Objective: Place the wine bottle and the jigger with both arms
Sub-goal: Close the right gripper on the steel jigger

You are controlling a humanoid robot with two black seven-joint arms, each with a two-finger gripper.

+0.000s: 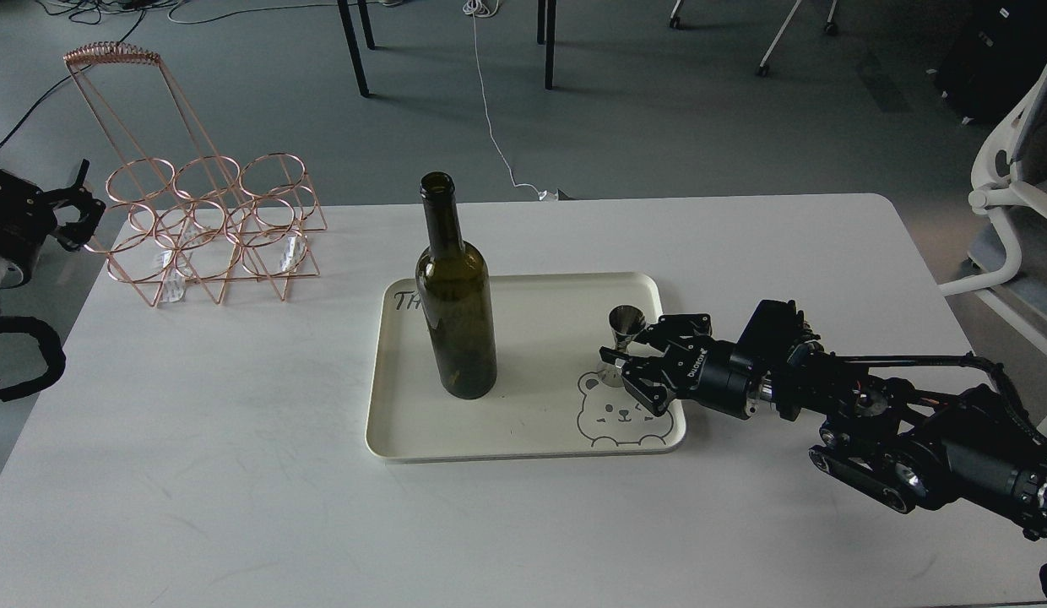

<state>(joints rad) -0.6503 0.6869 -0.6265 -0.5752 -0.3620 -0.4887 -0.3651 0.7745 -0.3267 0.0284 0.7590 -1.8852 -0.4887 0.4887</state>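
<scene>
The wine bottle [456, 312], dark olive-green and uncorked, stands upright on the left part of a cream tray [532, 439]. The small steel jigger [625, 323] stands upright at the tray's right side, above a printed bear. My right gripper [622, 352] reaches in from the right; its fingers [650, 331] sit on either side of the jigger's waist and are drawn in against it. My left gripper [78, 211] is at the far left edge, off the table beside the wire rack, with its fingers spread and nothing in them.
A copper wire bottle rack [211, 228] stands at the table's back left. The white table [236, 473] ends just behind the rack and tray. A white chair [1013, 203] is beyond the right edge.
</scene>
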